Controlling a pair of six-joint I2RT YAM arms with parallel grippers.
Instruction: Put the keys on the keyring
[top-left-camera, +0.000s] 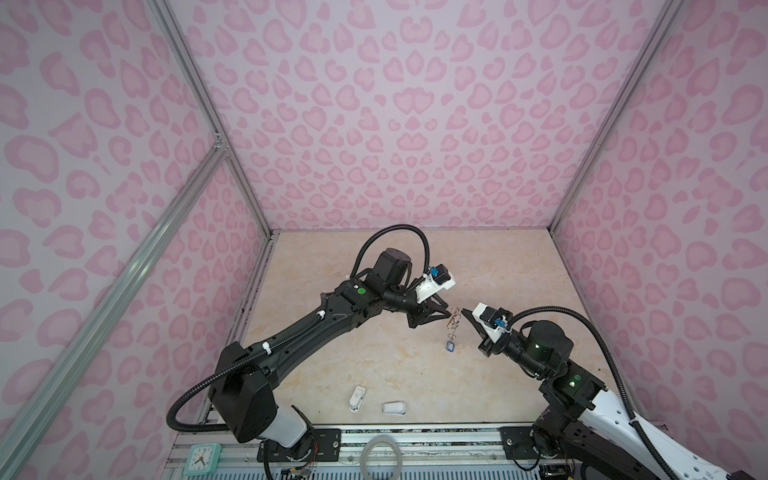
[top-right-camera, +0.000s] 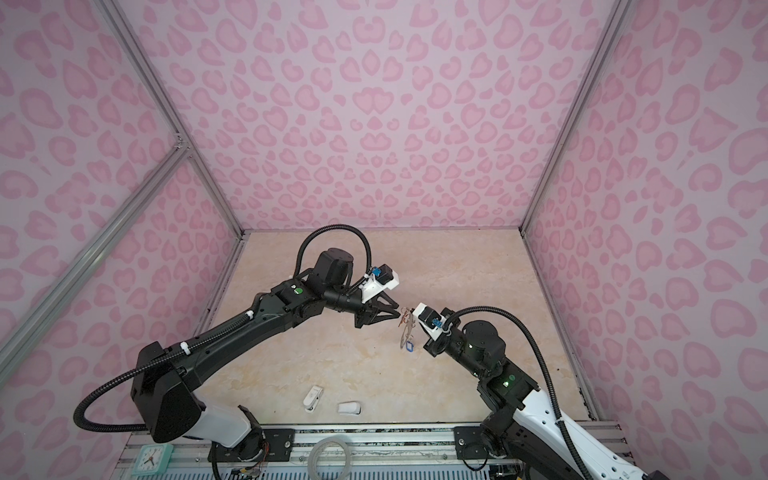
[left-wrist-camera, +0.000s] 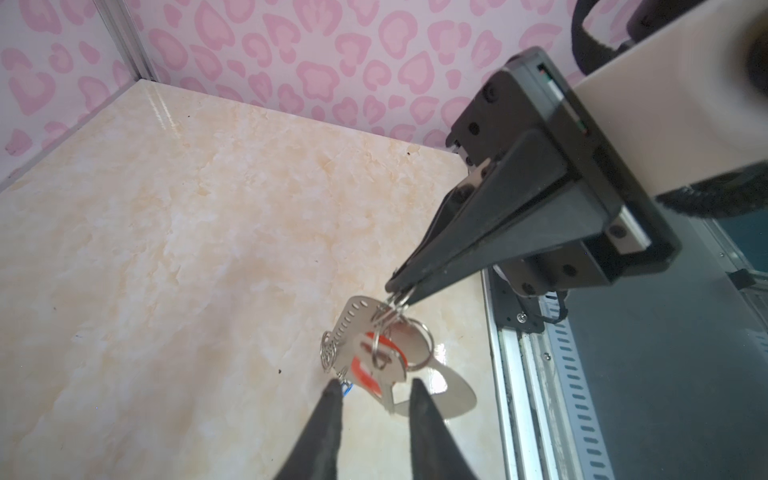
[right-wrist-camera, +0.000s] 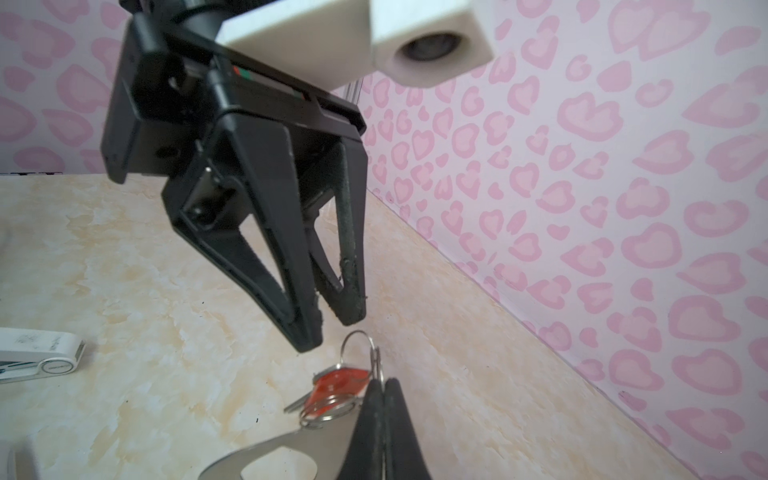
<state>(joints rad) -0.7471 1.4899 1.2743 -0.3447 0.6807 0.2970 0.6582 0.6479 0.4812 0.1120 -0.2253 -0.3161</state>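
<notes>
Two grippers meet tip to tip above the middle of the table (top-left-camera: 395, 374), with the keyring (top-left-camera: 454, 321) hanging in the air between them. The right gripper (top-left-camera: 465, 312) is clamped tight on one of the small wire rings at the edge of the flat metal plate. That pinch alone carries the whole bunch. In the left wrist view its closed tips bite the wire just above the plate's row of holes.

The left gripper (top-left-camera: 447, 313) has its jaws parted with nothing between them. In the right wrist view its fingertips (right-wrist-camera: 309, 336) sit just beside the topmost wire loop, and I cannot tell whether they brush it.

The red key (right-wrist-camera: 340, 380) hangs on a ring right next to the right gripper's pinch, resting against the plate. The blue key (top-left-camera: 450, 345) dangles at the lowest end of the bunch in both top views. Whether it touches the table is not clear.

A pair of white plastic pieces (top-left-camera: 357, 398) lies near the front edge of the table, well apart from the keyring. On the metal frame in front of the table sit a small mint-green clock (top-left-camera: 202, 458) and a pale hoop (top-left-camera: 366, 457).
</notes>
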